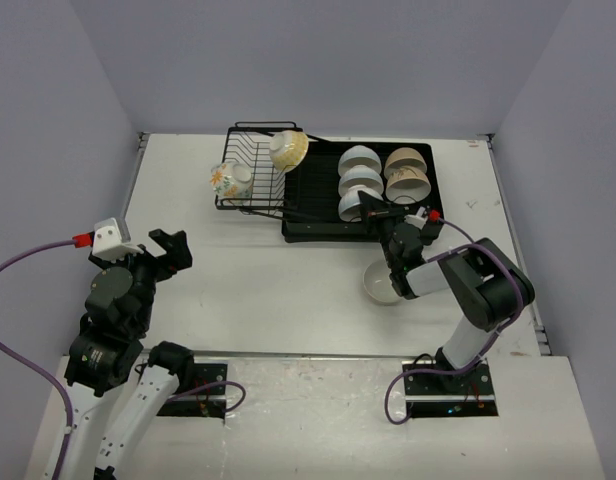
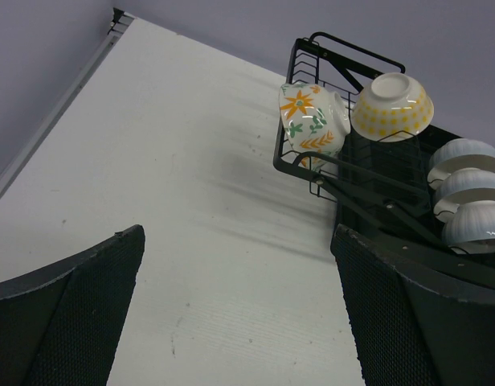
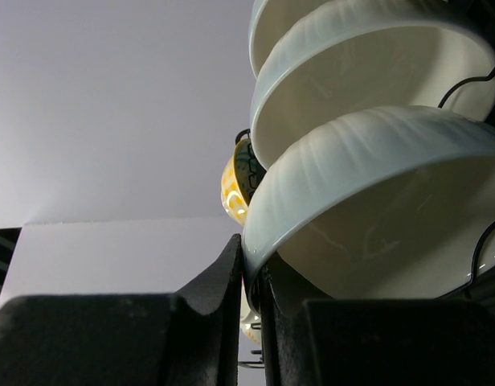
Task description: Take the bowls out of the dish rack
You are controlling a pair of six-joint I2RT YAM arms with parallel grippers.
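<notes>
Gripping the rim of a white bowl [image 3: 376,209] in the dish rack [image 1: 318,190].
The nearest of three white bowls stood on edge in the rack's black tray is pinched at its rim between the clenched fingers of the right gripper [image 3: 249,265]. Cream bowls [image 1: 406,175] are ranged just beside that row, and a flowered bowl [image 1: 228,180] and a yellow-patterned bowl [image 1: 288,150] are lodged in the wire basket. A second white bowl [image 1: 378,285] is set on the worktop [image 1: 258,290] near the right arm. The left gripper [image 2: 238,237] is spread wide above the worktop, well apart from the rack.
</notes>
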